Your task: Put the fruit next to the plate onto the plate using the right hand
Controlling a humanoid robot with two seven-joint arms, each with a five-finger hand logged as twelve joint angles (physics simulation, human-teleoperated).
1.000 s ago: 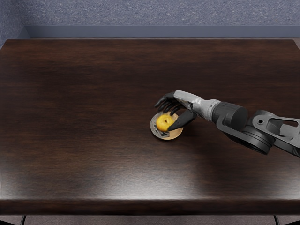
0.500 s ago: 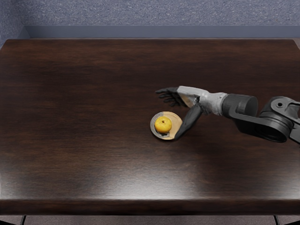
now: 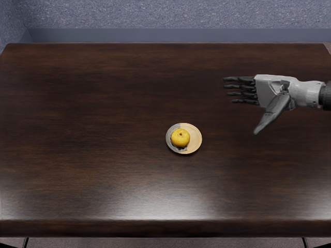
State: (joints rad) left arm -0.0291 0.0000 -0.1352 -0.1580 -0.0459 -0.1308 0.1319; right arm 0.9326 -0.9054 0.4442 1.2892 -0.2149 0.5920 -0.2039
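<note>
A small round yellow-orange fruit [image 3: 180,137] sits on a small round tan plate with a greyish rim [image 3: 196,139]. It rests a little toward the plate's left side, leaving a bare crescent of tan to its right. The plate lies on a wide dark-brown wooden table [image 3: 93,129].

The grey-and-black right robot hand [image 3: 269,92] hovers up and to the right of the plate, well apart from it, and touches neither the plate nor the fruit. Its arm comes in from the picture's right edge. The hand holds nothing. Its four dark fingers [image 3: 239,88] stretch out straight and slightly fanned, pointing left. The thumb [image 3: 267,117] angles down and left toward the plate's side of the table.
</note>
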